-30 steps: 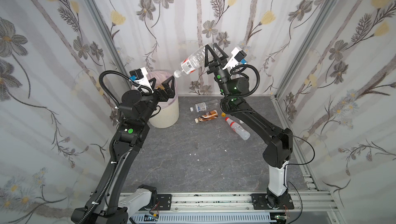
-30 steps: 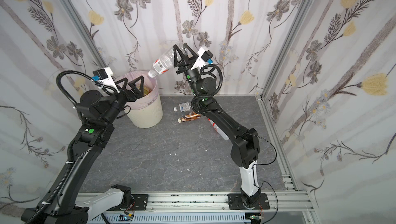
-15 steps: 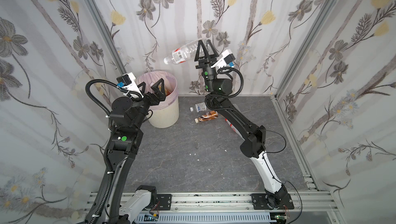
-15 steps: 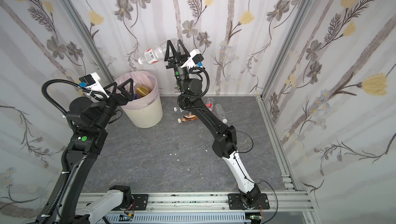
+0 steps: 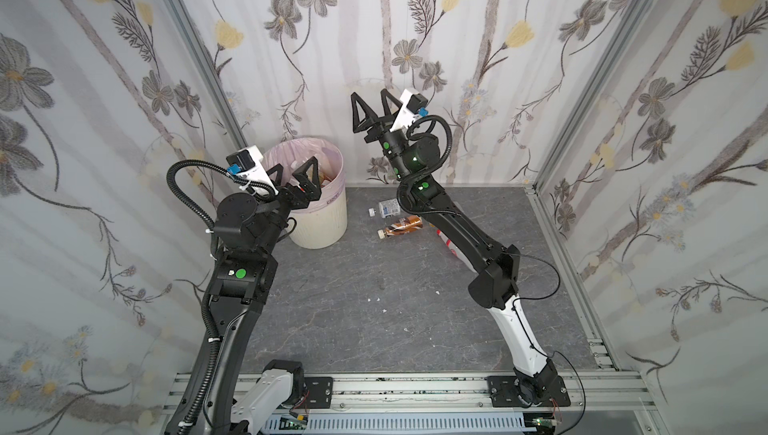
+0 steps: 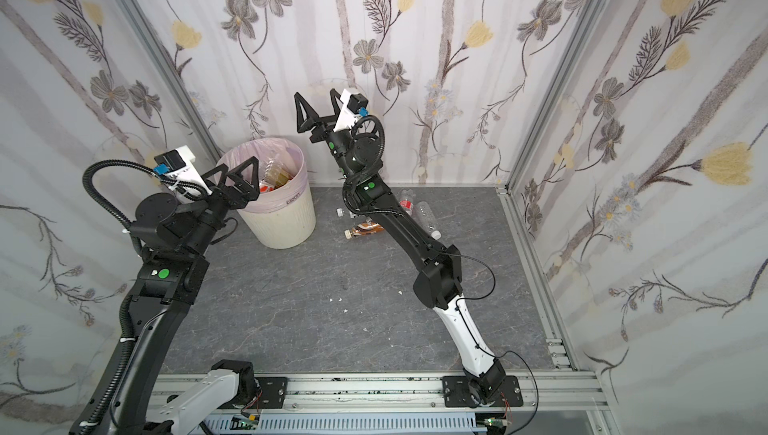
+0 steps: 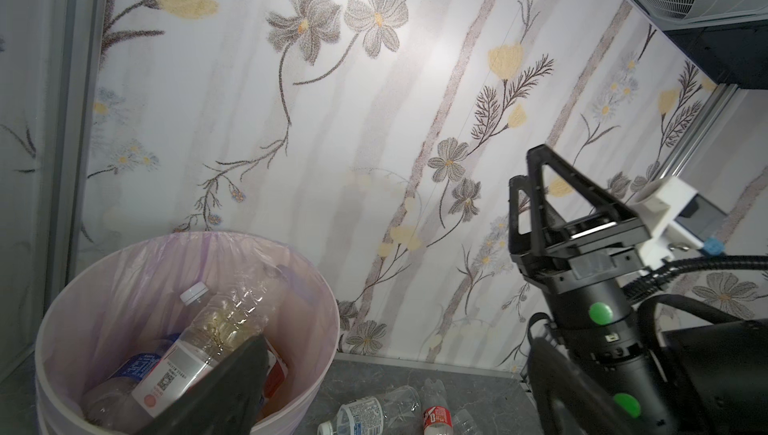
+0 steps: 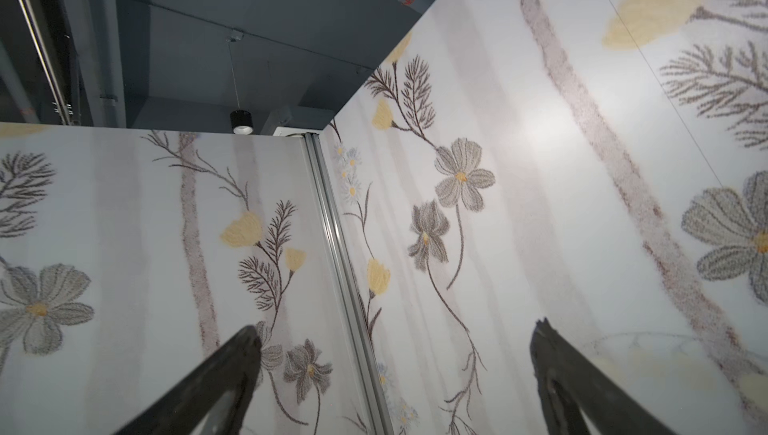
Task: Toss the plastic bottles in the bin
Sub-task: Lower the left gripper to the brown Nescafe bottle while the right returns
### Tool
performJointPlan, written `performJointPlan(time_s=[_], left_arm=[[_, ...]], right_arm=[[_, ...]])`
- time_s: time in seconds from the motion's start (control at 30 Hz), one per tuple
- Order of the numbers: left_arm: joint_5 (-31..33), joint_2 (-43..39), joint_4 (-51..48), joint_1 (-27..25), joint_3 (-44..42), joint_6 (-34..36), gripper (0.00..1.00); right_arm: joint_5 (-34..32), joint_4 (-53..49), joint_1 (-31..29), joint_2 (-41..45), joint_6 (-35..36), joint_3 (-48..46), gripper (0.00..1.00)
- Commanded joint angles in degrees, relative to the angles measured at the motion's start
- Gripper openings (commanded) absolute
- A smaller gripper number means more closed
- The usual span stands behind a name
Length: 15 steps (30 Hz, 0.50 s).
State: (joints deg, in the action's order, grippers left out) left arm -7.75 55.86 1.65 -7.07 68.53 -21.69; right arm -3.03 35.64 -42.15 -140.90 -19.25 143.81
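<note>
The bin (image 5: 328, 221) is a cream ribbed basket with a pale pink liner, at the back left of the floor in both top views (image 6: 286, 225). Several plastic bottles lie in it; a clear one with a white cap (image 7: 216, 329) is on top. My left gripper (image 5: 295, 167) hangs open just over the bin's near rim. My right gripper (image 5: 369, 98) is raised high to the right of the bin, pointing up at the wall, open and empty (image 8: 395, 329). On the floor lie a brown bottle (image 5: 401, 227), a clear blue-labelled bottle (image 5: 388, 208) and a red-labelled bottle (image 6: 409, 204).
Flowered wall panels close in the grey floor (image 5: 374, 308) on three sides. The metal rail (image 5: 395, 387) with both arm bases runs along the front. The floor bottles lie partly under my right arm's forearm (image 5: 461, 233).
My right gripper swung left toward the bin and opened; the clear bottle it held is no longer in its jaws. My left gripper shifted slightly left.
</note>
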Motion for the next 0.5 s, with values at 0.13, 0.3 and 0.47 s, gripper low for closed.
performJointPlan(time_s=[0.13,0.3,0.47], left_arm=[[-1.6,-0.6,1.8,0.1,-0.8,-1.8,1.00],[-2.5,-0.1,1.8,-0.7,-1.4,-2.6,1.00],[-0.9,2.5,1.1,-5.3,-2.0,-1.3,1.00]], right_arm=[[0.3,-5.1,1.4,10.1,1.2,-10.4,1.00],[-0.2,-8.6,2.8,17.0,1.5,-20.0,1.00],[-2.3,-12.1,5.6,25.4,1.5,-31.9,1.00]])
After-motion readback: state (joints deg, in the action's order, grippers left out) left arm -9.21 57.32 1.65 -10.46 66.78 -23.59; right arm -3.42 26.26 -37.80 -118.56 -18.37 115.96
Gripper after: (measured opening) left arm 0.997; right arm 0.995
